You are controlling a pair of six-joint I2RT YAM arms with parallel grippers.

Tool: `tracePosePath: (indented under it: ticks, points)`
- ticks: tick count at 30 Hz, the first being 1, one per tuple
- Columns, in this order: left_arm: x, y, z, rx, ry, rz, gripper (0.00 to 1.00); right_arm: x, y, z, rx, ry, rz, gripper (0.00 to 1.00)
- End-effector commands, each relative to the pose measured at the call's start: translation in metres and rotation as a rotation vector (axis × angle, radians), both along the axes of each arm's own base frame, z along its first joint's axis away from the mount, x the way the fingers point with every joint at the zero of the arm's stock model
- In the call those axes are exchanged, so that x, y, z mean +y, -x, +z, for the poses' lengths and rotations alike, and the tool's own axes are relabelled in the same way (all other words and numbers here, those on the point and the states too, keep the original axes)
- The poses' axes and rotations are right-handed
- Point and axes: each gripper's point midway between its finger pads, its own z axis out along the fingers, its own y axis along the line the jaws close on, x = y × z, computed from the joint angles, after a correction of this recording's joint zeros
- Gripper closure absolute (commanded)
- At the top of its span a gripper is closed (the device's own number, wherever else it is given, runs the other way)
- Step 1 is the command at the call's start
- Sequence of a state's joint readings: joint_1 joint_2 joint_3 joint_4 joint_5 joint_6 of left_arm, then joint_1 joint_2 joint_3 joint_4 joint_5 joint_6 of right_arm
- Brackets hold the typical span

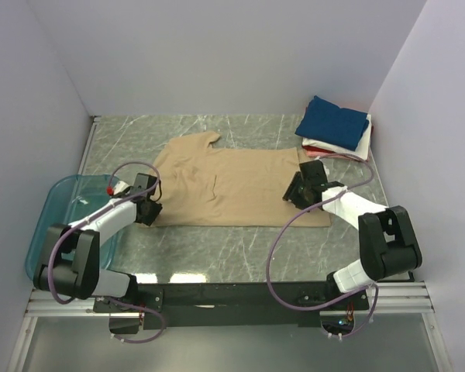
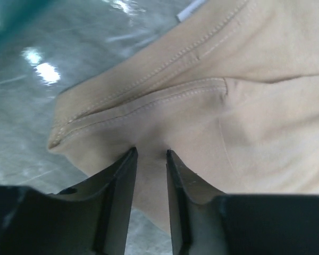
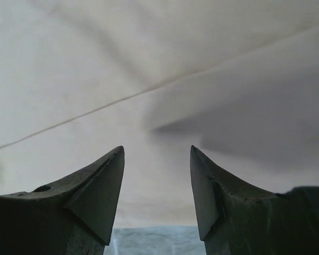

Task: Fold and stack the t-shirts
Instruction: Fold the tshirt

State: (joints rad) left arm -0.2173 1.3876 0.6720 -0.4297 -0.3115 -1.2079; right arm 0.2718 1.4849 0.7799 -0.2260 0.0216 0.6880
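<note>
Left gripper [image 2: 150,154] and right gripper [image 3: 157,151] reach low over tan t-shirt [image 1: 232,182].

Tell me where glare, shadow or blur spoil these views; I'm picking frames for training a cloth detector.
Top external: sharp, evenly lit, faint sheen on the grey marbled tabletop near its front edge. Left wrist: bright glare spots on that tabletop, the translucent teal plastic tub a blurred corner. Right wrist: the plain tan cloth t-shirt looks washed pale, dark shadow under a fold.

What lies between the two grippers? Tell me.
The tan shirt, spread flat, spans from left gripper to right gripper; the top view shows it.
</note>
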Motion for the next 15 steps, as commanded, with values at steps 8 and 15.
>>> tracePosePath:
  ticks: [8, 15]
  points:
    - [0.047, 0.07, -0.023, 0.121, -0.079, 0.212, 0.67, -0.03, 0.027, -0.026, 0.101, 0.006, -0.08, 0.4]
    - [0.056, 0.079, -0.016, 0.093, -0.078, 0.244, 0.67, -0.021, 0.06, -0.022, 0.15, -0.109, -0.094, 0.4]
